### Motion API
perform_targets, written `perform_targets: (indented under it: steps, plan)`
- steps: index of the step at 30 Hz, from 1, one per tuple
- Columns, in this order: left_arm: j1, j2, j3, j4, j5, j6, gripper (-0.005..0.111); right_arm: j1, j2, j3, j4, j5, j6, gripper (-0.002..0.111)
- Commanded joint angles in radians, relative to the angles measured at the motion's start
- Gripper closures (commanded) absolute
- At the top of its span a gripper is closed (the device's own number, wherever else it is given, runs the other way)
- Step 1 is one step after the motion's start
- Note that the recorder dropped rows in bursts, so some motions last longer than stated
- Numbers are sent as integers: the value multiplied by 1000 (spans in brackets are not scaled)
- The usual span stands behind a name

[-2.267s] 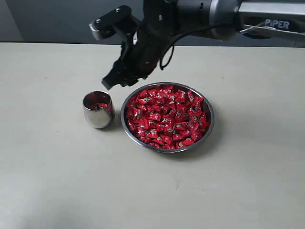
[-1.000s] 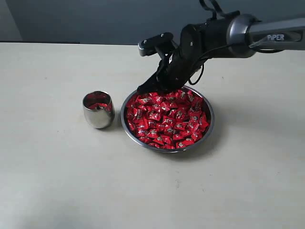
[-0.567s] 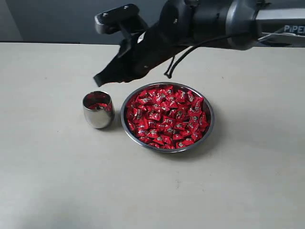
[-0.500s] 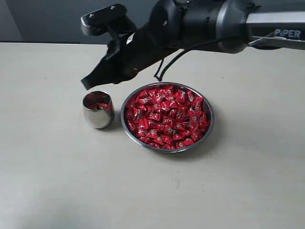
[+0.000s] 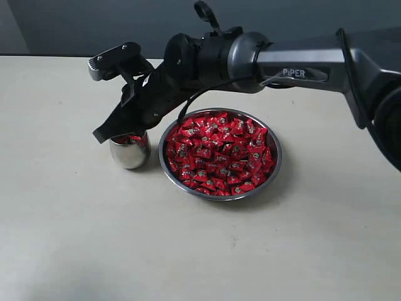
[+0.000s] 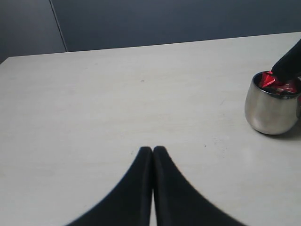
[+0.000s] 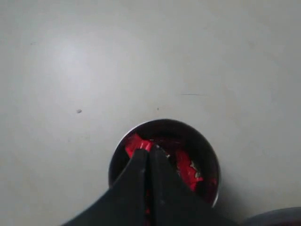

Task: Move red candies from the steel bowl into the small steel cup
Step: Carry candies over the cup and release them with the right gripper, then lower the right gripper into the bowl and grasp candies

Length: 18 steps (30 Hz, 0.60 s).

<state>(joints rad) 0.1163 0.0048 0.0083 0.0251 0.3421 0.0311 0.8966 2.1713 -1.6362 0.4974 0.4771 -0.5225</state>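
Pale, matt table (image 5: 75, 238) before a dark grey wall (image 5: 94, 25); two steel vessels stand near its middle. The steel bowl (image 5: 279, 160) holds a loose heap of red candies (image 5: 219, 153), filling it nearly to the rim. The small steel cup (image 5: 130, 153) stands upright just beside the bowl, a narrow gap between them, with a few candies (image 7: 186, 172) already inside.

The right arm (image 5: 301, 63) reaches across the bowl's far edge. Its jaws are pressed together with the tips at the cup's mouth. Whether a candy is pinched between them cannot be told. The left jaws are likewise closed and empty, high over bare table and well apart from the cup.

Handling, as judged: each candy is small and light, with a glossy wrapper that is likely slippery and crinkles under pressure. A grip across the body of a single piece lying on top of the heap seems safest. Loose neighbours may shift or cling to it. The cup looks light, and its polished wall tapers to a narrow base, so a sideways nudge from the jaws could tip or slide it. Release is best made directly above the opening.

Obstacles: nothing else lies on the table. The cup's narrow mouth and the nearby bowl rim are the only constraints.
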Motion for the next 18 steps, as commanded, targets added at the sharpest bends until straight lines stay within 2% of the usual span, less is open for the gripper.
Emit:
perform_targets:
  steps: [1, 5, 8, 10, 11, 14, 18]
  plan:
    - [-8, -5, -8, 2, -5, -2, 106, 1, -15, -8, -27, 25, -8, 108]
    - [-8, -5, -8, 2, -5, -2, 106, -1, -14, -14, -46, 51, -8, 103]
    - [-8, -5, -8, 2, -5, -2, 106, -1, -14, -14, -56, 51, -8, 83]
    - [-8, -5, -8, 2, -5, -2, 106, -1, -14, -14, -74, 51, -8, 66]
    - [-8, -5, -8, 2, -5, -2, 106, -1, -17, -14, -83, 51, -8, 61]
    - [-8, -5, -8, 2, -5, -2, 106, -1, -45, -14, -136, 57, 23, 64]
    - [-8, -5, -8, 2, -5, -2, 106, -1, -119, -14, -277, 131, 138, 76]
